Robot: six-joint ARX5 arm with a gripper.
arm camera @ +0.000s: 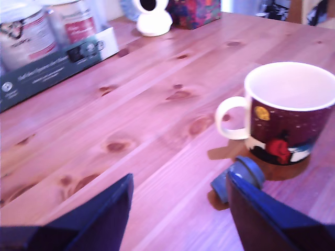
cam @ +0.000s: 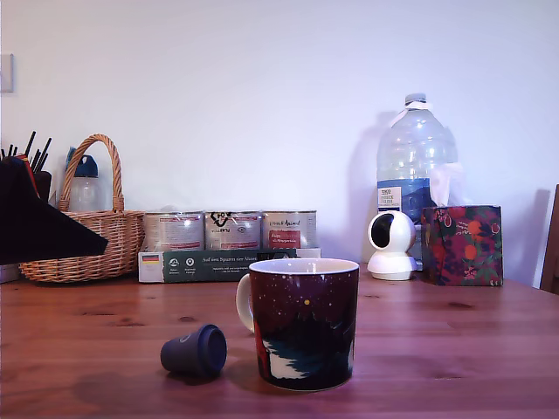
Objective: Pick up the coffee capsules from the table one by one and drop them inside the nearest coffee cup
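Exterior view is showing the capsule (cam: 195,351) lying on its side on the table (cam: 454,340) near the front edge, its long axis level, wide rim facing the exterior view's right toward the mug (cam: 305,323) just beside it. The mug is standing upright, handle turned toward the capsule. Farther back, three tins (cam: 231,230) are sitting on a green box (cam: 217,265), flanked by a wicker basket (cam: 87,236) and a small white camera (cam: 391,245). The gripper (arm camera: 180,212) is hanging with its jaws apart, holding nothing, the capsule (arm camera: 237,179) lying beyond one finger.
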